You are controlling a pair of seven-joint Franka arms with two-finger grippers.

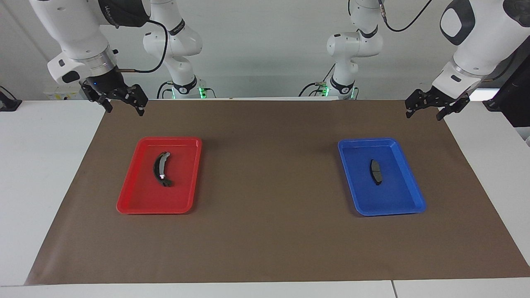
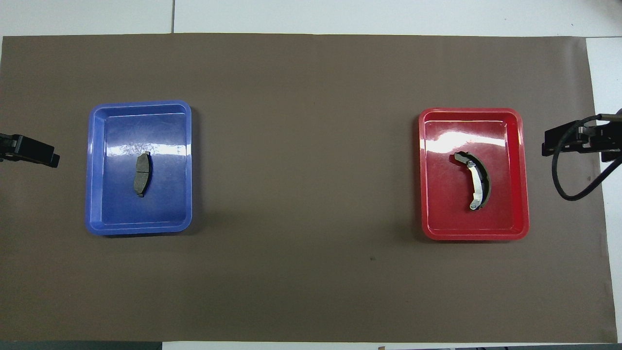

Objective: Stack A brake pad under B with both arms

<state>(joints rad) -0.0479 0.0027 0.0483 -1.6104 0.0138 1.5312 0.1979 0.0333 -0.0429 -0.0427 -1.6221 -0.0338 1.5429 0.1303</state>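
Both pairs of jaws are held apart and empty, high over the table's edges. In the facing view, the right gripper (image 1: 123,102) is seen raised over the corner of the brown mat (image 1: 265,248) at the right arm's end, with the red tray (image 1: 182,174) lying farther from the robots than that spot; in it rests B (image 1: 161,169), the long crescent pad, its long axis running away from the robots. The left gripper (image 1: 434,108) is poised over the mat's edge at the left arm's end, near the blue tray (image 1: 397,198), where the A brake pad (image 1: 376,171) lies, also lengthwise away from the robots. In the overhead view, the left gripper (image 2: 34,151) is shown just beside the blue tray (image 2: 97,194) holding the A brake pad (image 2: 142,173), and the right gripper (image 2: 566,140) beside the red tray (image 2: 520,194) holding B (image 2: 478,184). Each pad is judged to belong to the arm at its own end; the two trays are set well apart, so nothing is yet stacked.
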